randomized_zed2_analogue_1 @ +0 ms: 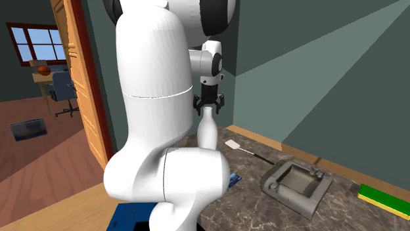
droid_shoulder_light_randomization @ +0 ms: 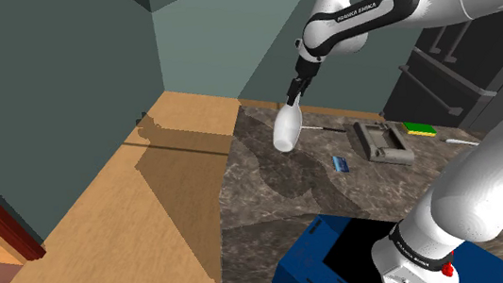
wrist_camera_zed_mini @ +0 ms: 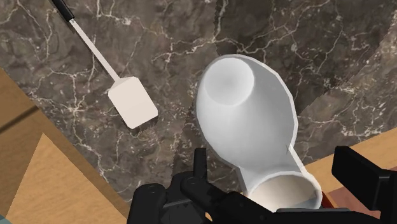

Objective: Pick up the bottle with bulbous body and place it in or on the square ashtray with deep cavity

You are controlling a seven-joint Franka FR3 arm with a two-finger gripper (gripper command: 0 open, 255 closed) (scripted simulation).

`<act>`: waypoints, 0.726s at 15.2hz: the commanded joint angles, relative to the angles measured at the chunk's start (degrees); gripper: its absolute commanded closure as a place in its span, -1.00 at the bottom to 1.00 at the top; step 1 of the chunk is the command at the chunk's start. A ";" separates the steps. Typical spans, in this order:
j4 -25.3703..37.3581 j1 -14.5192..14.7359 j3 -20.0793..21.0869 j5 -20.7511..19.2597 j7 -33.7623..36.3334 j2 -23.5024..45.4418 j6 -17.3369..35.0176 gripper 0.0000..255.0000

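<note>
Two black jaws are open around the neck of the white bottle (droid_shoulder_light_randomization: pixel 286 128) standing on the surface (droid_shoulder_light_randomization: pixel 255 197), well apart from the grey ashtray (droid_shoulder_light_randomization: pixel 380 140); so narrow a hold, once closed, may let it swing or slip.

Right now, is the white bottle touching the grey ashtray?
Apart. The shoulder view shows the bottle standing under the open gripper, with the spatula on the counter between it and the ashtray.

Shoulder cam: high behind the stand (droid_shoulder_light_randomization: pixel 313 258). 2nd exterior: close behind the arm (randomized_zed2_analogue_1: pixel 154 98), same counter (droid_shoulder_light_randomization: pixel 255 192). Wrist cam: near, straight down onto it.
</note>
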 commanded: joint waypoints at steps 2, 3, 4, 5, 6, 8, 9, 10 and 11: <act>-0.01 0.00 0.00 0.00 0.00 0.00 0.01 -1.00; -0.01 0.00 0.00 0.00 0.00 0.00 0.01 1.00; -0.01 0.00 0.00 0.00 0.00 0.00 0.01 1.00; -0.01 0.00 0.00 0.00 0.00 0.00 0.01 1.00; -0.01 0.00 0.00 0.00 0.00 0.00 0.01 1.00; -0.01 0.00 0.00 0.00 0.00 0.00 0.01 1.00; 0.00 0.00 0.00 0.00 0.00 -0.01 0.00 1.00; 0.00 0.00 0.00 0.00 0.00 -0.01 -0.01 1.00; 0.00 0.00 0.00 0.00 0.01 -0.01 -0.01 1.00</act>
